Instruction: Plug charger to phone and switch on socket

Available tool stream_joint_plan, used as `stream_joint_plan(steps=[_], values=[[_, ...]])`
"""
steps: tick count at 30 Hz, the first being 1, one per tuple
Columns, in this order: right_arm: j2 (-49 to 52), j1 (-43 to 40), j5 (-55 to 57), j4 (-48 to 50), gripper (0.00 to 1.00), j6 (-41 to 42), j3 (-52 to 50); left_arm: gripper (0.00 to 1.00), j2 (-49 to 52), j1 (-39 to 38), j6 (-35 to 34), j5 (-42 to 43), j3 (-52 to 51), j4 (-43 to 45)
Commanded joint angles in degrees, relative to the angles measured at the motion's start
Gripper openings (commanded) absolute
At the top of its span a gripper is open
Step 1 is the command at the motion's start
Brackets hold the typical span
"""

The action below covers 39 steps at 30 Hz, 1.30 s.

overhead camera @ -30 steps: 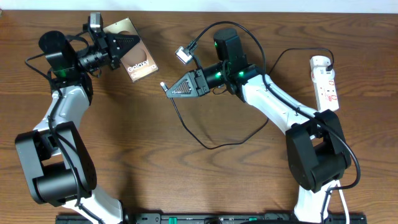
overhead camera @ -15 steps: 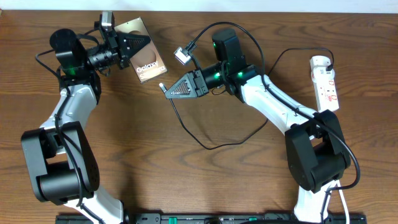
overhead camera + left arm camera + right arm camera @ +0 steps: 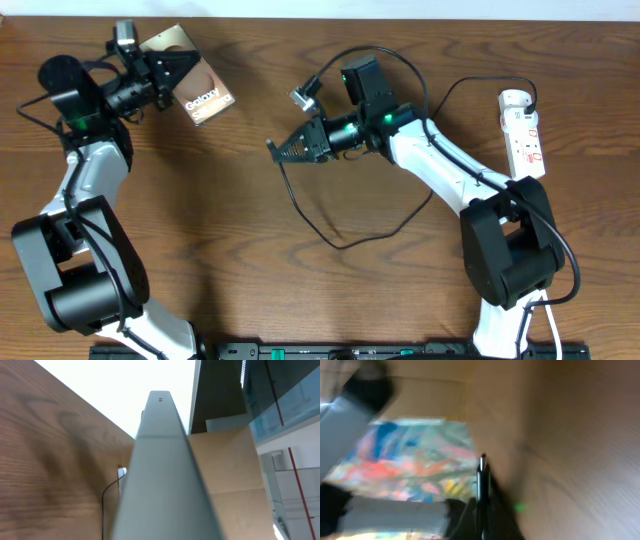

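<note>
**Both arms loaded, phone and connector tip well apart, mating not yet made.**
Left end effector (image 3: 180, 72) pinches the phone (image 3: 208, 100) at the far-left of the tabletop (image 3: 250, 290), tilted. Right end effector (image 3: 278, 150) is pressed together on the charger (image 3: 335, 238) near its tip, mid-table. To do it well I'd turn the phone's port edge toward the tip, line up both axes, then push straight and slow. Right wrist view is smeared, so tip orientation is unreadable. The port is only a tiny mark on the phone's edge. Socket (image 3: 527, 140) switch and plug seating are too small to tell.
</note>
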Motion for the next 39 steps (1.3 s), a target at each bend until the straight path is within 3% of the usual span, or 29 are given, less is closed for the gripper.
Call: stream_joint_plan(steps=[1, 7, 12, 24, 32, 39], values=[[0.5, -0.6, 20.5, -8.3, 0.01, -4.7, 0.2, 0.07, -0.5, 0.3, -0.7, 2.3, 0.3, 1.0], [0.5, -0.6, 53.8, -27.6, 0.01, -5.0, 0.2, 0.07, -0.5, 0.3, -0.7, 2.3, 0.3, 1.4], [0.5, -0.1, 65.2, -32.9, 0.01, -5.2, -0.9, 0.07, -0.5, 0.3, -0.3, 2.3, 0.3, 1.4], [0.5, 0.4, 64.3, -23.8, 0.01, -2.5, -11.7, 0.07, -0.5, 0.3, -0.3, 2.5, 0.3, 1.4], [0.5, 0.6, 63.8, -23.2, 0.01, -2.3, -12.6, 0.07, -0.5, 0.3, -0.2, 2.6, 0.3, 1.4], [0.5, 0.7, 63.8, -23.3, 0.13, -2.1, -12.6, 0.07, -0.5, 0.3, 0.0, 3.1, 0.3, 1.4]])
